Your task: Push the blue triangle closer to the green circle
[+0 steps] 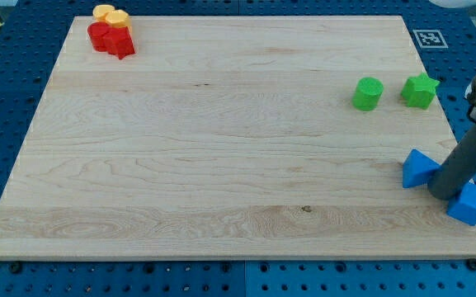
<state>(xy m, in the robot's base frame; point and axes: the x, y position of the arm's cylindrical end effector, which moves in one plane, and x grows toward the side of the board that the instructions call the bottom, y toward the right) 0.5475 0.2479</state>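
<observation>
The blue triangle (418, 168) lies on the wooden board (221, 148) near the view's right edge. The green circle (368, 93) stands above and to its left, well apart from it. My tip (441, 193) rests on the board just right of and below the blue triangle, touching or nearly touching it. The rod rises from it toward the view's upper right.
A blue cube (470, 205) sits right of my tip at the board's lower right corner. A green star (420, 90) stands right of the green circle. Red blocks (110, 39) and yellow blocks (110, 15) cluster at the top left corner.
</observation>
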